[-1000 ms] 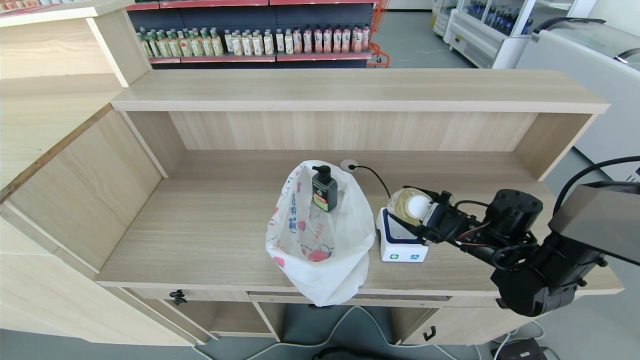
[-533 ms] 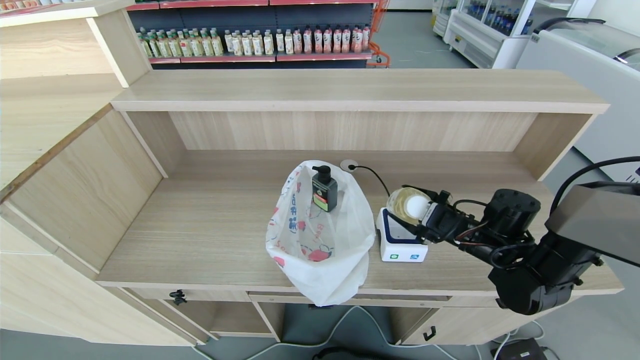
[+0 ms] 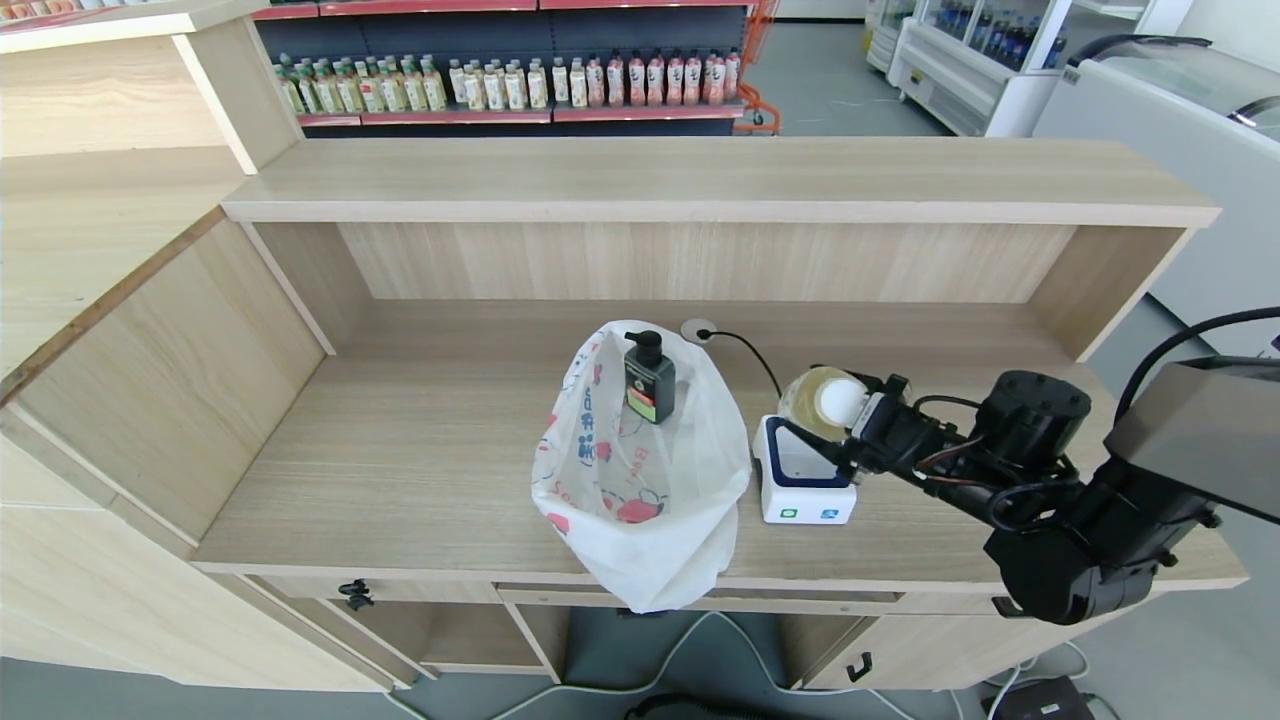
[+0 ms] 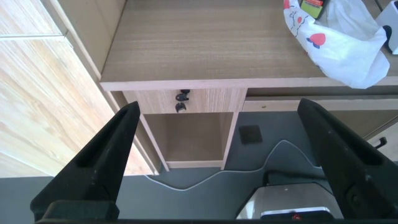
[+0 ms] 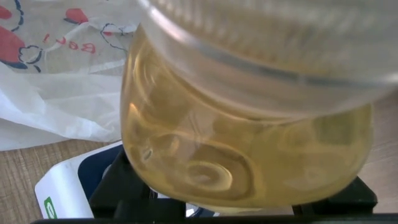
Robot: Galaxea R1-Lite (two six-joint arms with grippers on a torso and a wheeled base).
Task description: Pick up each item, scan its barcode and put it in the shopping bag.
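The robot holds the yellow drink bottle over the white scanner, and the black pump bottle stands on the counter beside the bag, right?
No. The head view shows the black pump bottle standing inside the white plastic shopping bag, not beside it. The right gripper does hold the clear bottle of yellow liquid over the white scanner box.

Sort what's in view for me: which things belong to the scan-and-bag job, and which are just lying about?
Job: yellow-liquid bottle held in the right gripper over the scanner; shopping bag; black pump bottle already inside it.

Lying about: cable at the back of the counter; drinks shelf and freezers beyond it.
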